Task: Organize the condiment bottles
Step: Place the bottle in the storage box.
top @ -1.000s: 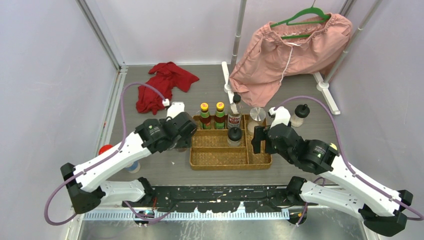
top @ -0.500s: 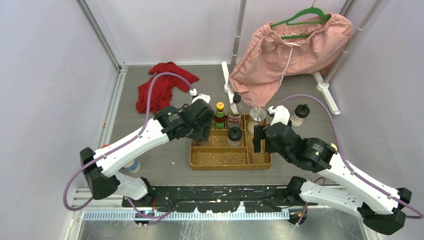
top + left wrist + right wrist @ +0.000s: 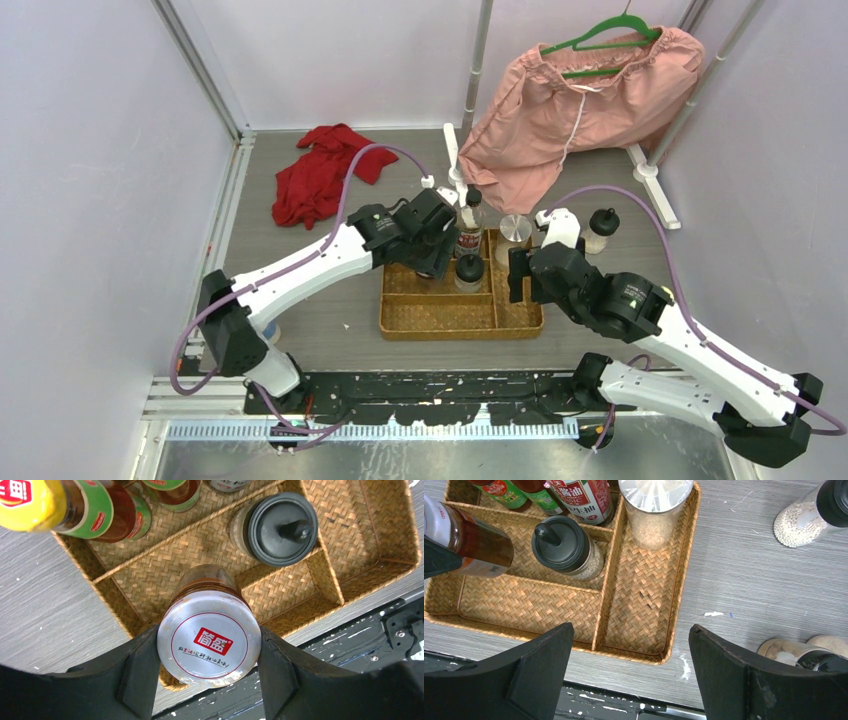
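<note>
My left gripper (image 3: 210, 652) is shut on a silver-lidded jar (image 3: 210, 645) of brown sauce, held above the left middle compartment of the wicker tray (image 3: 385, 530). From the right wrist this jar (image 3: 471, 540) hangs at the tray's left. Two green-labelled yellow-capped bottles (image 3: 30, 500) and a tall black-capped bottle (image 3: 470, 228) stand in the back row. A black-lidded shaker (image 3: 282, 527) stands in the middle, and a silver-lidded jar of white grains (image 3: 656, 505) at the back right. My right gripper (image 3: 630, 629) is open and empty over the tray's front right (image 3: 517, 275).
A black-capped shaker (image 3: 601, 228) stands on the table right of the tray. Two more jars (image 3: 804, 650) sit near my right finger. A red cloth (image 3: 320, 175) lies back left, and pink shorts (image 3: 580, 100) hang on a rack behind the tray.
My left arm has swung right, from beside the tray's left edge to over its back left part. The right arm has barely moved.
</note>
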`<state>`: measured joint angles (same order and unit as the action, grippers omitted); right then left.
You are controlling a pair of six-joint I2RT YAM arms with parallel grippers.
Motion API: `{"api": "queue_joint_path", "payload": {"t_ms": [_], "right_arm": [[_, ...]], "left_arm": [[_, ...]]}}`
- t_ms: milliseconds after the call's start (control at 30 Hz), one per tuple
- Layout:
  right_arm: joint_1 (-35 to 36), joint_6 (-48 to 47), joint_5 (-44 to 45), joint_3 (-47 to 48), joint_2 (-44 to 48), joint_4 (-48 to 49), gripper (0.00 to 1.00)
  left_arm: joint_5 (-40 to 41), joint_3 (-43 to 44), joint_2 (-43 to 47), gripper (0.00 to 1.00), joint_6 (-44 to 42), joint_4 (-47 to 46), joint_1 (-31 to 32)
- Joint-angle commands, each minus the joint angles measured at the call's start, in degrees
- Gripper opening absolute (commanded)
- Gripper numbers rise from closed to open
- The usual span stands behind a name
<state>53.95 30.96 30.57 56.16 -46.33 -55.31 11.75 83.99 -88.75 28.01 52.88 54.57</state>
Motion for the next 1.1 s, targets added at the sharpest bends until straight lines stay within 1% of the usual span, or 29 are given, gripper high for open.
{"api": "queue_joint_path", "payload": {"t_ms": [0, 267, 500, 1067], "right_arm": [[0.27, -0.33, 2.14, 2.13, -0.22, 0.51, 0.91], [0.23, -0.11, 1.90, 0.78, -0.74, 1.54, 0.91], [0.26, -0.05, 1.63, -0.34, -1.28, 2.53, 0.91], [0.27, 0.03, 1.34, -1.32, -1.82, 3.51, 0.91]], "left_arm": [[-1.55, 0.95, 0.73, 0.38, -1.38, -8.51, -1.39], [-1.28, -3.26, 0.18, 0.38, -1.04, -12.67, -3.42], [-0.94, -6.20, -0.68, 0.37, -0.42, -15.16, -3.68], [-1.46, -8.96, -3.89, 0.36, 0.88, -18.92, -3.59]]}}
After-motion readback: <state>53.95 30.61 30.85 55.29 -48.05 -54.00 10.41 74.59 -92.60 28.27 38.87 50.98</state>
